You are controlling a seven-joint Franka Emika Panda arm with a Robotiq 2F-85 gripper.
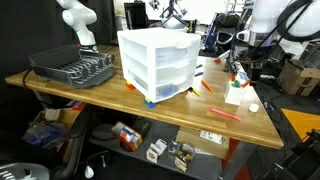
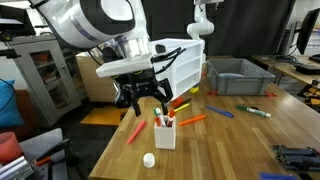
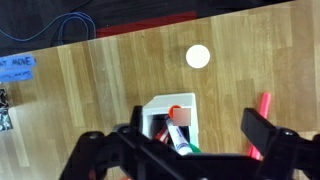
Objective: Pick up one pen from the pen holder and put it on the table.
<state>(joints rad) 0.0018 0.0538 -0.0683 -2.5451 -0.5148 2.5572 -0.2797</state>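
The small white pen holder [image 2: 164, 135] stands on the light wooden table [image 2: 240, 140] with several coloured pens sticking up. It also shows in an exterior view [image 1: 235, 94] and in the wrist view [image 3: 168, 103], where a white-and-blue marker [image 3: 178, 138] leans inside it. My gripper [image 2: 148, 103] hangs open just above the holder, apart from the pens. In the wrist view my gripper [image 3: 180, 150] has a finger on each side of the holder. It holds nothing.
A tiny white round object [image 2: 149, 159] lies beside the holder. Loose red, orange, blue and green pens [image 2: 193, 121] lie around it. The white three-drawer unit [image 1: 157, 62], a black dish rack [image 1: 72, 68] and a grey bin [image 2: 235, 80] stand farther along the table.
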